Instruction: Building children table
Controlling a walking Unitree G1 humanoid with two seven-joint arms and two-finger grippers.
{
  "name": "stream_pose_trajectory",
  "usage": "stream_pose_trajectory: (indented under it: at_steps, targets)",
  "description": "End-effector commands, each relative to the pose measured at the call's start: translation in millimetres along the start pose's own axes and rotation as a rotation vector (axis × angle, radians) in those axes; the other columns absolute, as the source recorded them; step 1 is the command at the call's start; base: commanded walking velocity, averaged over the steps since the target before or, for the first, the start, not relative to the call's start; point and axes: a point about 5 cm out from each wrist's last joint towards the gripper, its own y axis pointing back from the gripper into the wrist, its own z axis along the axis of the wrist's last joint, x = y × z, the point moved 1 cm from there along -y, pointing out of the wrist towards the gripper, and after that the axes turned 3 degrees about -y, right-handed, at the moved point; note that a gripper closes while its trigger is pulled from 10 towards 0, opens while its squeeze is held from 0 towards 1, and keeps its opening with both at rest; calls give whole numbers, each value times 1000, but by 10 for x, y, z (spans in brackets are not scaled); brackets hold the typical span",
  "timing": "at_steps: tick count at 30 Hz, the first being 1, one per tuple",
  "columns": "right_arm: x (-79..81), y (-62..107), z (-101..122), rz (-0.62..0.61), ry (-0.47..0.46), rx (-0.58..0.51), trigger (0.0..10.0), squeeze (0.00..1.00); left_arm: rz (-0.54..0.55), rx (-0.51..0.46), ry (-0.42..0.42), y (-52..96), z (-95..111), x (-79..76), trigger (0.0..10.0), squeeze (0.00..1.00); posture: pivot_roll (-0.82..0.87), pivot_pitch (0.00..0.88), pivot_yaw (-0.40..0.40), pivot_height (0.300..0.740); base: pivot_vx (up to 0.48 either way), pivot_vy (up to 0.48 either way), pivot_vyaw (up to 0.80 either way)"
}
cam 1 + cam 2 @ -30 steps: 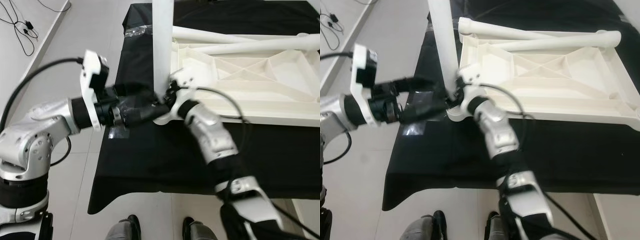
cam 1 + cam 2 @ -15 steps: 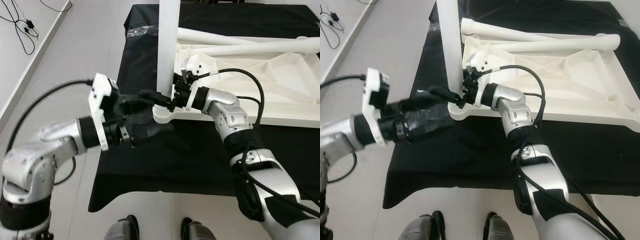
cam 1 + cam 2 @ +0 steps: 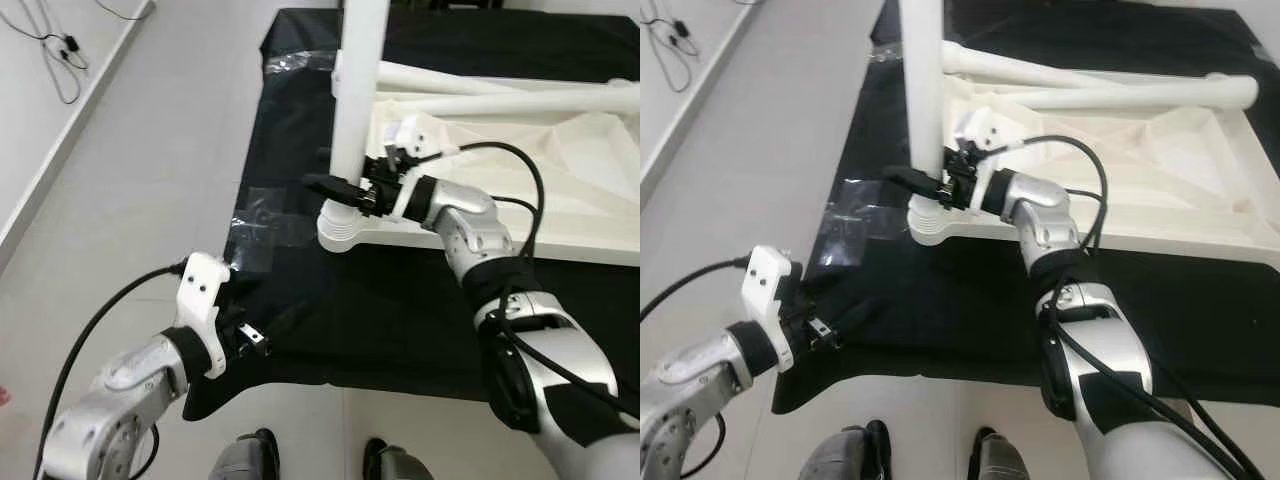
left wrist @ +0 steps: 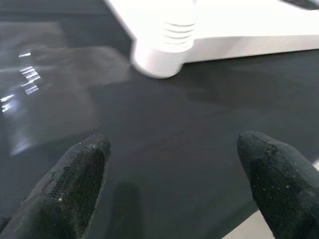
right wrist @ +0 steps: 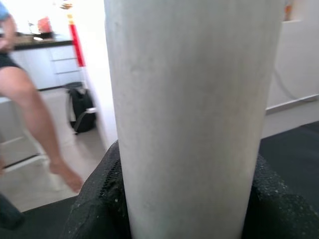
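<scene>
A white children's table top [image 3: 520, 150] lies upside down on a black cloth. One white leg [image 3: 358, 90] stands upright in the near-left corner socket [image 3: 340, 228]. My right gripper [image 3: 343, 189] is shut on this leg just above the socket; in the right wrist view the leg [image 5: 192, 99] sits between the black fingers [image 5: 99, 199]. My left gripper [image 3: 248, 335] hovers low at the cloth's front-left edge, away from the leg. Its fingertips [image 4: 75, 174] stand apart with nothing between them, and the socket [image 4: 159, 55] lies ahead.
Two loose white legs [image 3: 450, 75] lie across the far side of the table top. Shiny clear tape patches [image 3: 265, 210] sit on the black cloth [image 3: 400, 320] left of the socket. Cables [image 3: 60, 45] hang on the wall far left. A person's legs [image 5: 30, 114] are in the right wrist view's background.
My left gripper has let go near the leg's base and drawn back down to the table's front-left edge. The right gripper keeps its hold on the leg.
</scene>
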Motion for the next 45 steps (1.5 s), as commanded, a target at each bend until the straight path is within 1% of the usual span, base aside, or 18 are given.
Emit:
stream_pose_trajectory:
  at_steps: [1, 3, 7, 15, 16, 17, 18, 19, 21, 22, 24, 26, 27, 37, 38, 39, 40, 45]
  targets:
    - [-18, 172, -339, -111, -59, 116, 0, 0, 33, 17, -10, 20, -88, -35, 10000, 0, 91, 212, -26, 740, 0, 0, 0]
    - [-25, 213, -424, -181, -68, 145, 0, 0, 36, 24, 7, 36, -134, -76, 10000, 0, 88, 212, -26, 740, 0, 0, 0]
    - [673, 669, -984, -792, -201, 285, 0, 0, 52, 28, 43, 86, -359, -311, 10000, 0, 61, 207, -3, 740, 0, 0, 0]
    - [621, 512, -917, -737, -109, 269, 0, 0, 0, -12, -18, -73, -343, -302, 10000, 0, 50, 156, -5, 740, 0, 0, 0]
    - [611, 468, -935, -727, -111, 278, 9333, 0, 9, -23, -34, -103, -324, -279, 10000, 0, 48, 146, -2, 740, 0, 0, 0]
    - [583, 417, -915, -710, -109, 264, 10000, 0, 24, -35, -46, -134, -307, -247, 10000, 0, 50, 137, 0, 740, 0, 0, 0]
    - [583, 417, -915, -710, -109, 264, 10000, 0, 24, -35, -46, -134, -307, -247, 10000, 0, 50, 137, 0, 740, 0, 0, 0]
    - [566, 378, -828, -695, -115, 229, 10000, 588, 42, -44, -66, -164, -294, -217, 10000, 0, 52, 130, 0, 740, 0, 0, 0]
    - [564, 353, -714, -685, -122, 189, 10000, 588, 60, -53, -89, -192, -284, -191, 10000, 0, 52, 130, 0, 740, 0, 0, 0]
    - [550, 318, -618, -630, -117, 153, 10000, 1000, 71, -66, -98, -216, -265, -176, 10000, 0, 58, 118, -1, 740, 0, 0, 0]
    - [537, 291, -559, -588, -111, 132, 10000, 1000, 78, -78, -104, -236, -254, -164, 10000, 0, 58, 118, -1, 740, 0, 0, 0]
    - [487, 209, -363, -378, -89, 52, 10000, 745, 70, -90, -129, -293, -247, -168, 10000, 0, 61, 107, 2, 740, 0, 0, 0]
    - [438, 192, -302, -321, -84, 29, 10000, 0, 64, -92, -133, -313, -253, -175, 10000, 0, 61, 104, 0, 740, 0, 0, 0]
    - [305, 72, -269, 14, -92, 63, 10000, 0, 21, -99, -127, -410, -280, -224, 10000, 0, 89, 109, -15, 740, 0, 0, 0]
    - [278, 67, -273, 26, -126, 61, 2627, 0, 21, -101, -125, -417, -279, -224, 10000, 0, 90, 113, -18, 740, 0, 0, 0]
    - [278, 67, -273, 26, -126, 61, 2627, 0, 21, -101, -125, -417, -279, -224, 10000, 0, 90, 113, -18, 740, 0, 0, 0]
    - [257, 67, -275, 39, -151, 58, 0, 0, 21, -104, -125, -425, -280, -224, 10000, 0, 90, 113, -18, 740, 0, 0, 0]
    - [156, 95, -345, 32, -168, 103, 0, 0, 19, -115, -122, -446, -277, -233, 10000, 0, 94, 126, -31, 740, 0, 0, 0]
